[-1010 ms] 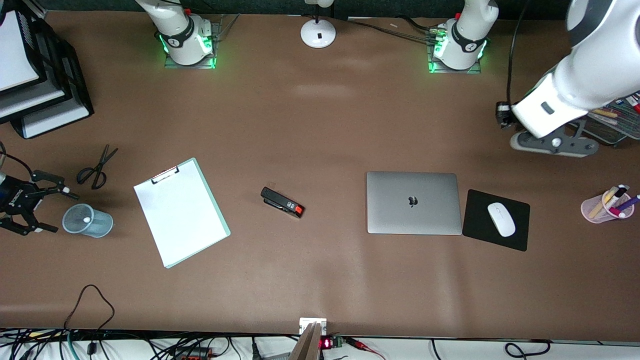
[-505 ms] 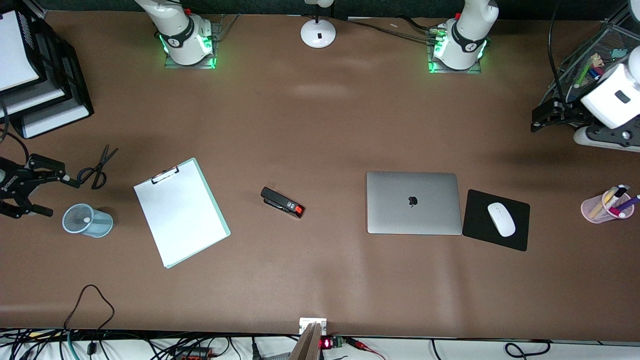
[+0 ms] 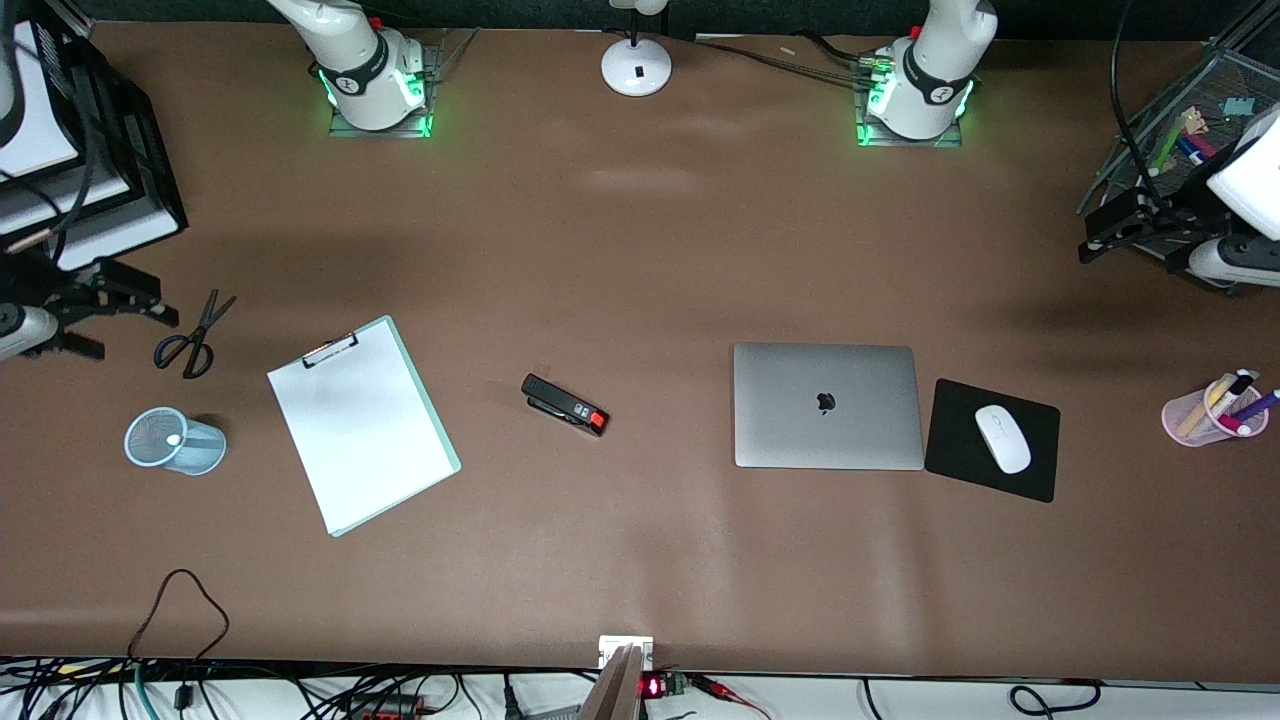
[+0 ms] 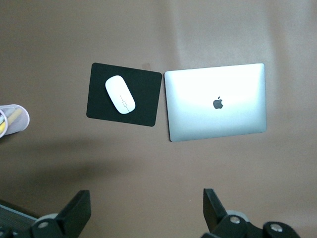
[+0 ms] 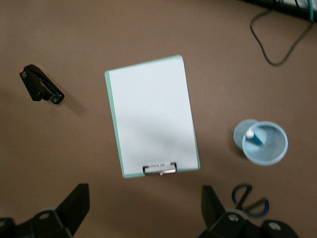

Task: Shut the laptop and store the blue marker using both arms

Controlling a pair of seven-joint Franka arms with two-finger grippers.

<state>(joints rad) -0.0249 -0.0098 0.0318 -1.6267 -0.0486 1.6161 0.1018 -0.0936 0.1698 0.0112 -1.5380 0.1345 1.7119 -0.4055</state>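
Note:
The silver-grey laptop (image 3: 826,405) lies shut on the brown table, apple logo up; it also shows in the left wrist view (image 4: 215,101). The blue marker (image 5: 253,137) with its whitish end stands inside a light blue mesh cup (image 3: 172,442); in the front view only its pale tip (image 3: 174,438) shows. My left gripper (image 3: 1087,238) is open and empty, up in the air at the left arm's end of the table, its fingers (image 4: 214,206) wide apart. My right gripper (image 3: 138,335) is open and empty, up over the scissors (image 3: 192,333).
A clipboard (image 3: 362,424) and a black stapler (image 3: 564,404) lie between cup and laptop. A white mouse (image 3: 1002,438) sits on a black mouse pad (image 3: 1035,475) beside the laptop. A pink pen cup (image 3: 1205,415), a mesh organizer (image 3: 1215,90), black paper trays (image 3: 110,190) and a lamp base (image 3: 636,67) stand at the edges.
Both grippers have drawn back and risen toward the table's ends. The right gripper left the spot beside the mesh cup. The left gripper moved toward the mesh organizer. Laptop and marker have not moved.

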